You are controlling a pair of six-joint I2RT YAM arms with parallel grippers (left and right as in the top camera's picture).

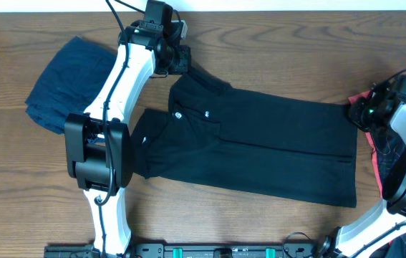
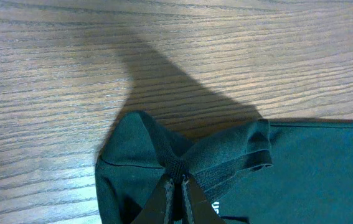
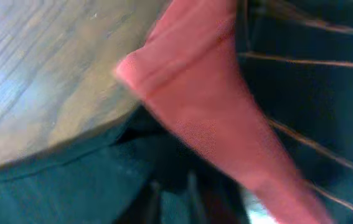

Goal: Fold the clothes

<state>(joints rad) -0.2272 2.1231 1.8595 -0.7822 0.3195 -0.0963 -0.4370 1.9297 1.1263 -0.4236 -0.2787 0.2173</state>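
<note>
The black short-sleeved shirt [image 1: 260, 143] lies flat across the middle of the table, its small white logos at the left. My left gripper [image 1: 180, 63] is at the shirt's upper left corner. In the left wrist view it [image 2: 177, 182] is shut on a bunched fold of the shirt [image 2: 301, 168]. My right gripper [image 1: 359, 111] is at the shirt's upper right corner, over the black-and-coral garment [image 1: 379, 154]. The right wrist view is blurred. Its fingers [image 3: 173, 193] seem shut with dark shirt cloth [image 3: 70, 186] between them, next to the coral cloth [image 3: 195, 93].
A navy garment [image 1: 63, 82] lies crumpled at the far left of the wooden table [image 1: 274, 50], behind my left arm. The coral-lined garment lies at the table's right edge under my right arm. The arm bases stand along the front edge.
</note>
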